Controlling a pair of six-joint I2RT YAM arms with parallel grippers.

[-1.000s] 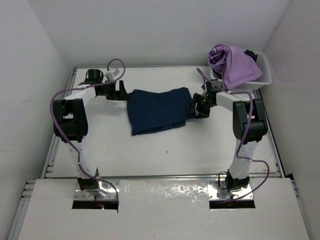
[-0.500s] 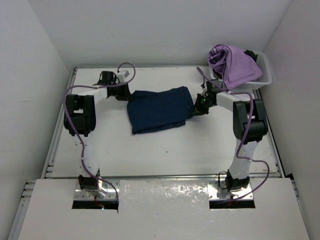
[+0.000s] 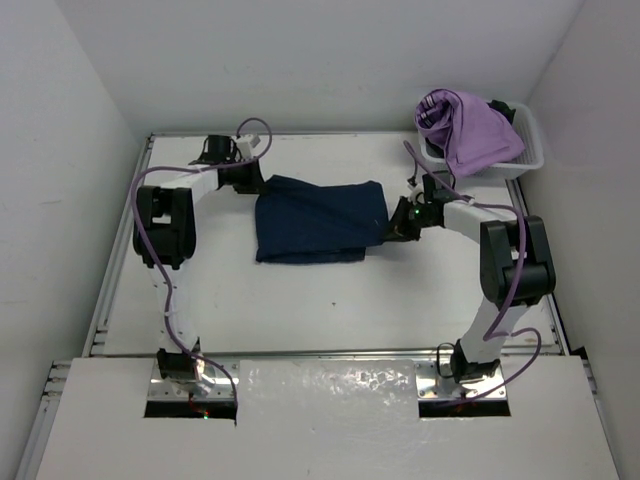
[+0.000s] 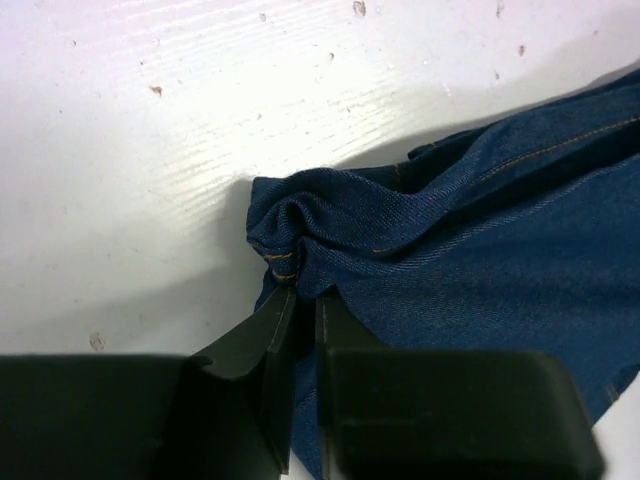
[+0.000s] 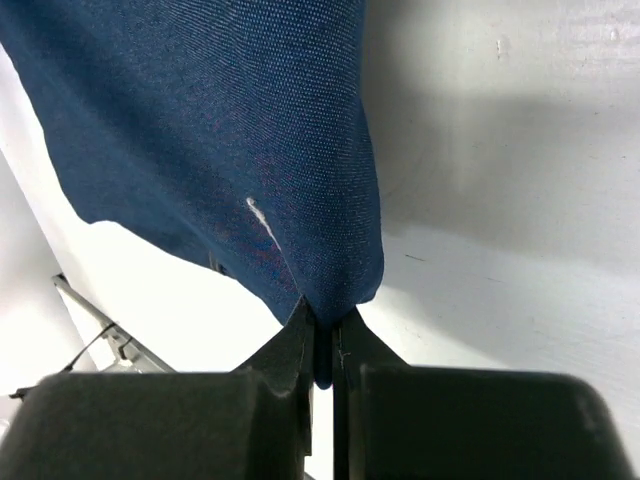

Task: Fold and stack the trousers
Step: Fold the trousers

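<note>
trousers (image 3: 318,220): dark navy denim, folded into a rough rectangle and laid on the far half of the bench (image 3: 300,300), between the two arms
left tool (image 4: 297,302): clamped on a bunched corner of the denim, where a short run of orange stitching is seen; in the top view it is placed at the far left corner of the trousers
right tool (image 5: 322,322): fingers pressed together on a thin fold of the cloth; in the top view it is placed at the near right corner of the trousers
basket (image 3: 530,150): white, set at the far right corner of the bench, well apart from the trousers
lilac garment (image 3: 465,130): heaped in the basket and draped over its rim
</note>
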